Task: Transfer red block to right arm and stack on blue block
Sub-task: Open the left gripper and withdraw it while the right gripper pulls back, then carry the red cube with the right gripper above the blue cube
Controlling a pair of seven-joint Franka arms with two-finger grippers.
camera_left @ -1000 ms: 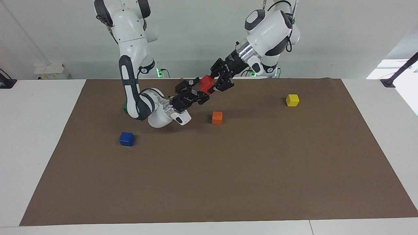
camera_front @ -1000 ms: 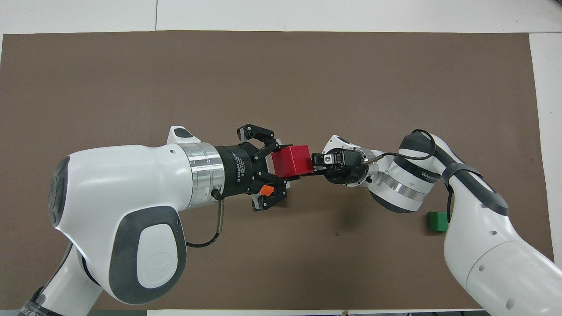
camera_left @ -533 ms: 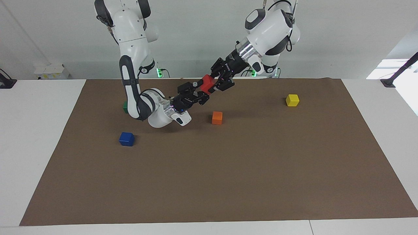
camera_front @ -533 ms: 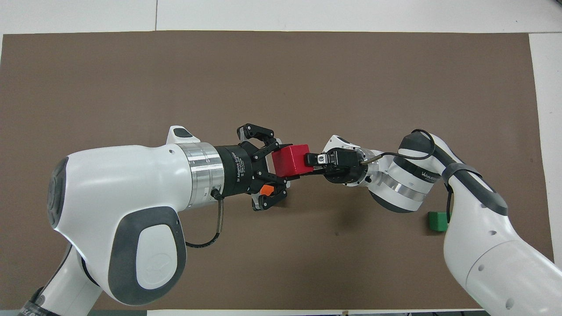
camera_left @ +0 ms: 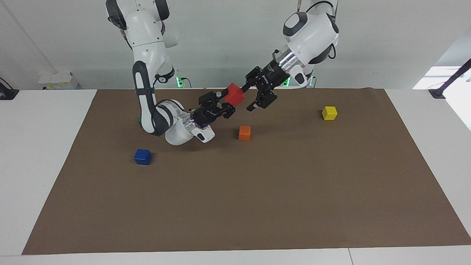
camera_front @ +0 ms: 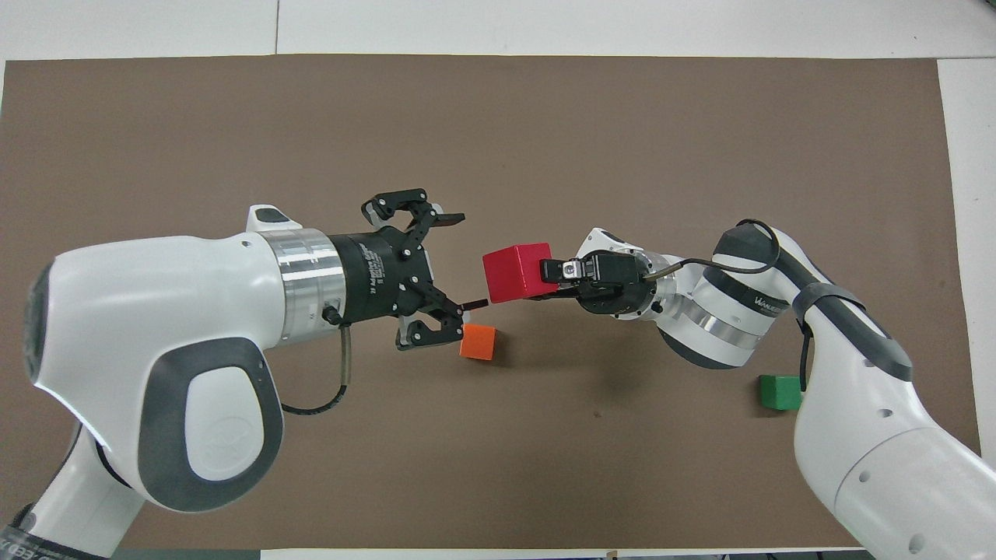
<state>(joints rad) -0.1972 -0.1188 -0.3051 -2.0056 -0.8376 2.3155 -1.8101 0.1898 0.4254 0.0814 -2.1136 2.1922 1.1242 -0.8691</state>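
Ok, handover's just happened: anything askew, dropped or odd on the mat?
Nothing stands out. The red block is in the right gripper, held in the air, and the left gripper is open and clear of it. The blue block, orange block, yellow block and green block sit flat on the mat, apart.

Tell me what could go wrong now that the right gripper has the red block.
1. The right gripper holds the red block by one end only, so it may twist or slip.
2. The open left gripper hangs close beside it and could clip it.
3. Swinging to the blue block adds jolt.
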